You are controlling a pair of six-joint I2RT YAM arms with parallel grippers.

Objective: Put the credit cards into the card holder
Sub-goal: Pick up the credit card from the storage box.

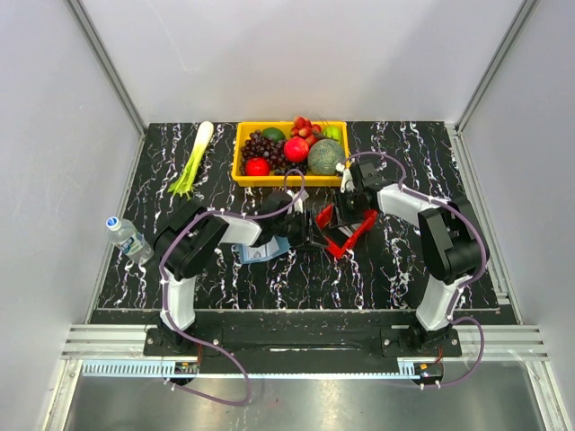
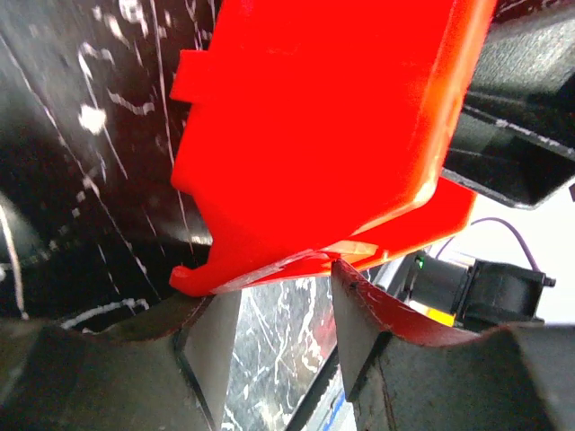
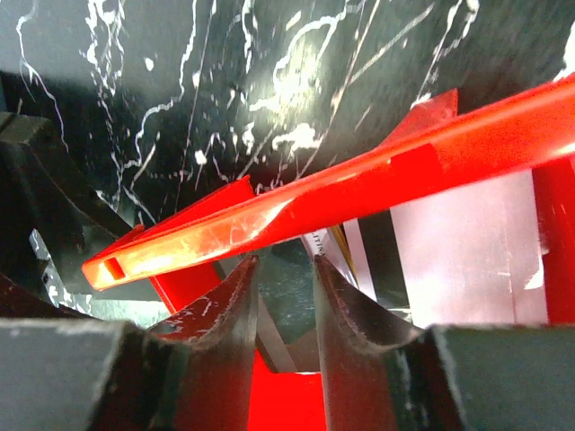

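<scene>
Right, my left gripper (image 2: 278, 285) clamps the tilted tray's (image 1: 352, 235) lip; my right gripper (image 3: 283, 269) straddles its rim, grip unclear. Cards (image 3: 449, 251) lie inside, one o'clock off that gripper; the holder (image 1: 260, 252) lies at eight o'clock of the tray, nearer my left.

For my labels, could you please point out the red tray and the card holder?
red tray (image 1: 353, 235), top view, its long wall.
card holder (image 1: 262, 253), top view, its visible blue corner.

No legible txt/labels on anything.
</scene>
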